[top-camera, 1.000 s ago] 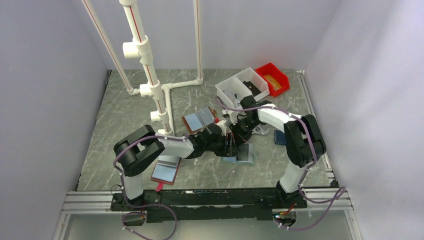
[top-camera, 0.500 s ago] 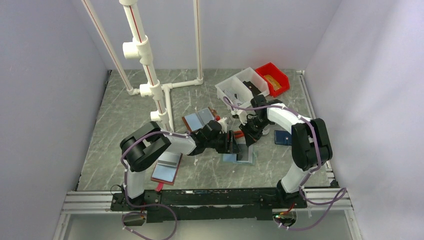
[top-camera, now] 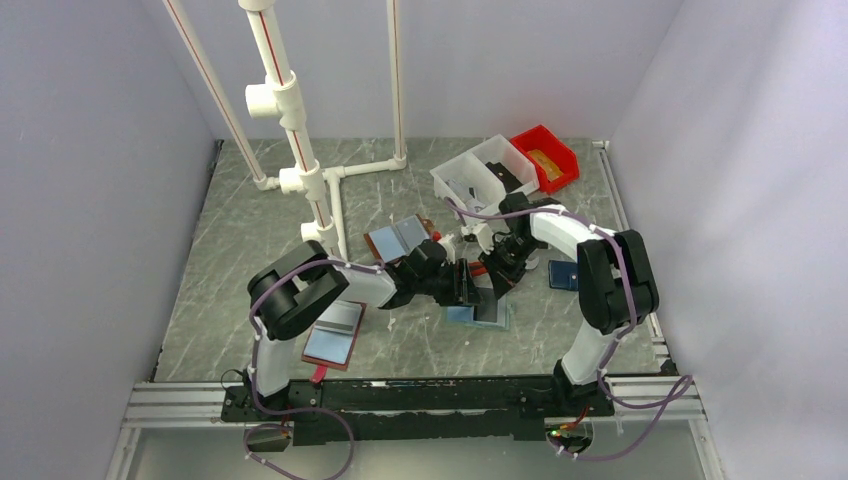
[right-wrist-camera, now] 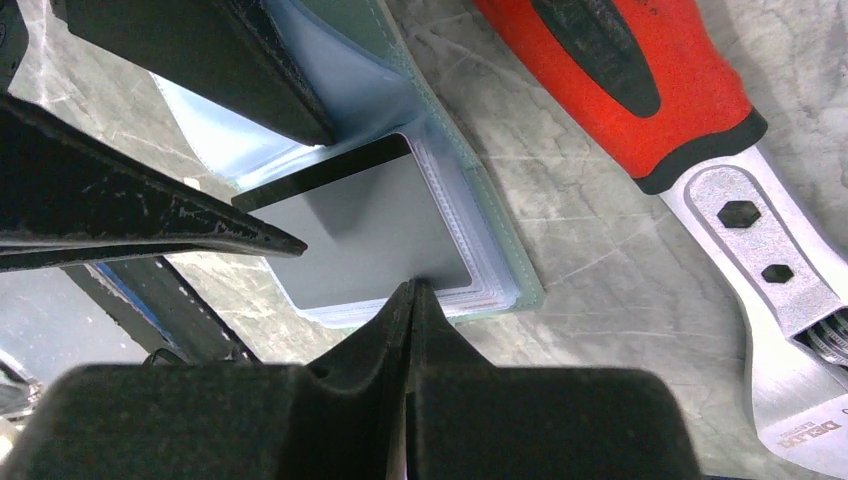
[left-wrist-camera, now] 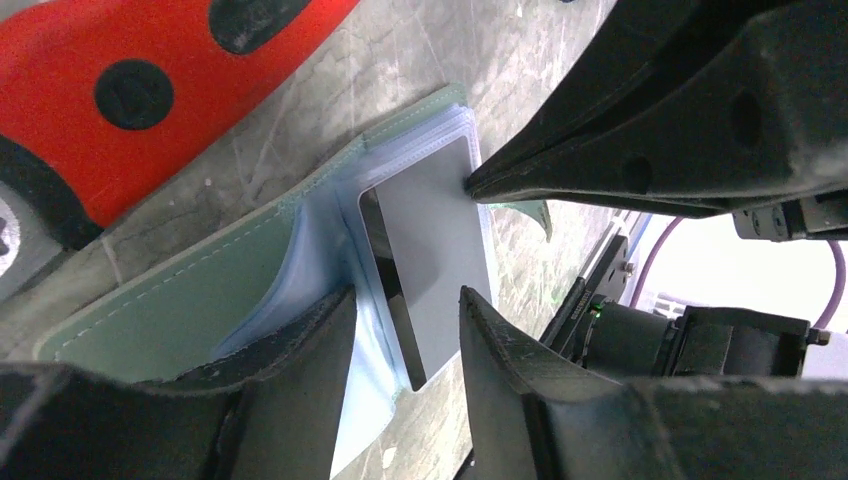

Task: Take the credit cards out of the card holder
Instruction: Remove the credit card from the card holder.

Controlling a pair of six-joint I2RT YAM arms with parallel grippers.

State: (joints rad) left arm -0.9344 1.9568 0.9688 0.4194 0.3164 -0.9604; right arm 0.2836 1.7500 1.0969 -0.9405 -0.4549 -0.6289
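The card holder [left-wrist-camera: 190, 300], mint-green edged with pale blue sleeves, lies open on the table [top-camera: 480, 313]. A grey credit card [left-wrist-camera: 440, 250] sticks partly out of its sleeve stack and looks slightly raised. My left gripper [left-wrist-camera: 405, 295] is open and straddles the card's near end, one finger [left-wrist-camera: 300, 380] resting on the blue sleeve. My right gripper [right-wrist-camera: 412, 288] is shut on nothing, its tips touching the far edge of the card [right-wrist-camera: 370, 235]. In the top view both grippers, left [top-camera: 470, 288] and right [top-camera: 497, 272], meet over the holder.
A red-handled wrench [right-wrist-camera: 620, 90] lies right beside the holder. A brown-edged folder [top-camera: 400, 238] and a maroon-edged folder [top-camera: 333, 335] lie to the left. White bin [top-camera: 480, 175], red bin [top-camera: 545, 158], a dark blue wallet [top-camera: 562, 275] and a PVC pipe frame [top-camera: 300, 170] stand around.
My right gripper has swung away from the left gripper and come back down at the holder's far edge. The left gripper has shifted slightly right and its jaws have narrowed a little.
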